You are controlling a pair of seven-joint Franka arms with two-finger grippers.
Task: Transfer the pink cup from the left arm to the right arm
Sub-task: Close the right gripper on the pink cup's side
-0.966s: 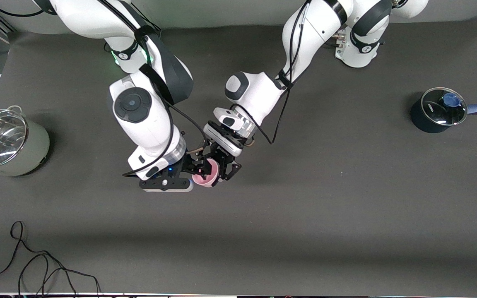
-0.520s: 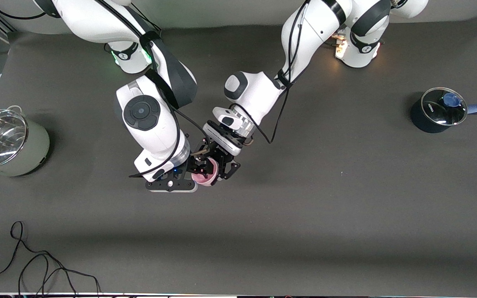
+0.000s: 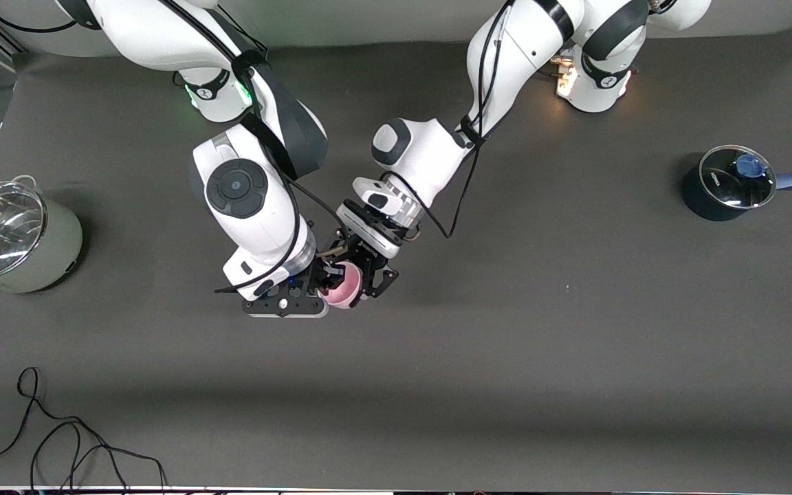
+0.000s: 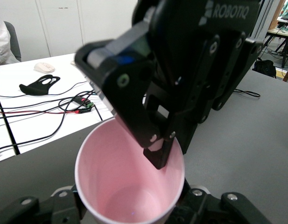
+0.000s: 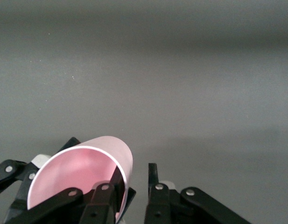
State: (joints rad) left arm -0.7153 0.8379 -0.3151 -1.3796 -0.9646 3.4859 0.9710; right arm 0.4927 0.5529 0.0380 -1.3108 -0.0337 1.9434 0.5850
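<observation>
Nearest the front camera, a loose black cable (image 3: 59,447) lies coiled on the table at the right arm's end, well apart from the work.

Mid-table, in the air, the pink cup (image 3: 342,290) sits tilted, mouth toward the front camera. The left gripper (image 3: 363,278) is clamped around its lower body. The right gripper (image 5: 134,182) straddles the rim. One finger (image 5: 116,184) is inside the cup against the wall and the other is outside. I see a gap between that outer finger and the wall, so it is not gripping. Nothing stands between the two grippers but the cup.

Farther off, a grey-green pot (image 3: 25,240) with a glass lid stands at the right arm's end. A dark saucepan (image 3: 722,189) with a blue handle stands at the left arm's end.

The table (image 3: 575,344) is covered in dark grey matte. In the left wrist view, a white desk (image 4: 36,116) carries wires.
</observation>
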